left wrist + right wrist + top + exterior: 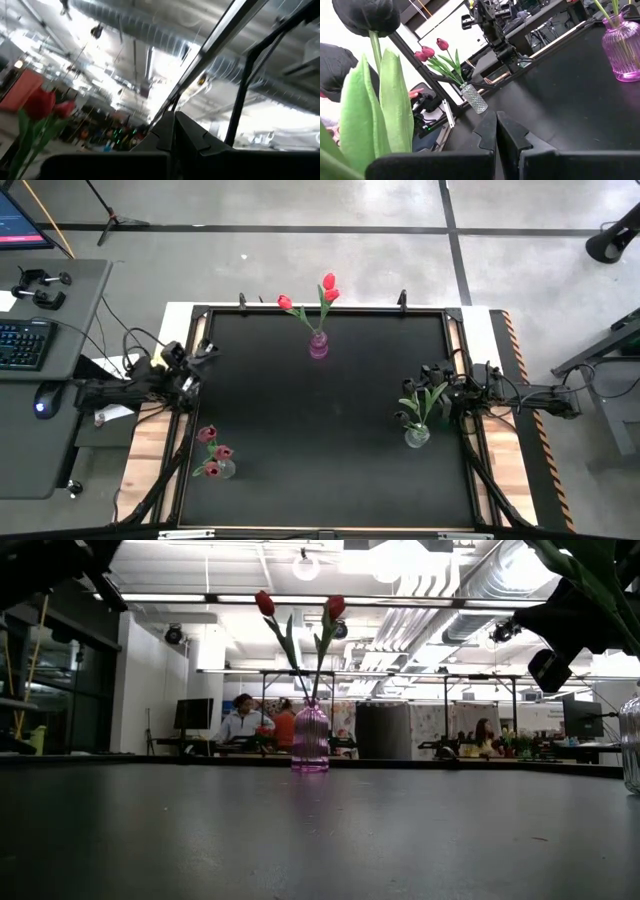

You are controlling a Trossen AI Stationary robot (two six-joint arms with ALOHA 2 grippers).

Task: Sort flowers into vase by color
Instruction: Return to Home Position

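Dark right jaws closed, empty, beside black tulips (422, 402), left jaws closed, empty, at table (330, 430) edge

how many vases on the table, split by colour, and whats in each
purple vase: 1, with red tulips
clear vase: 2, left clear vase with pink tulips, right clear vase with dark tulips
total: 3 vases
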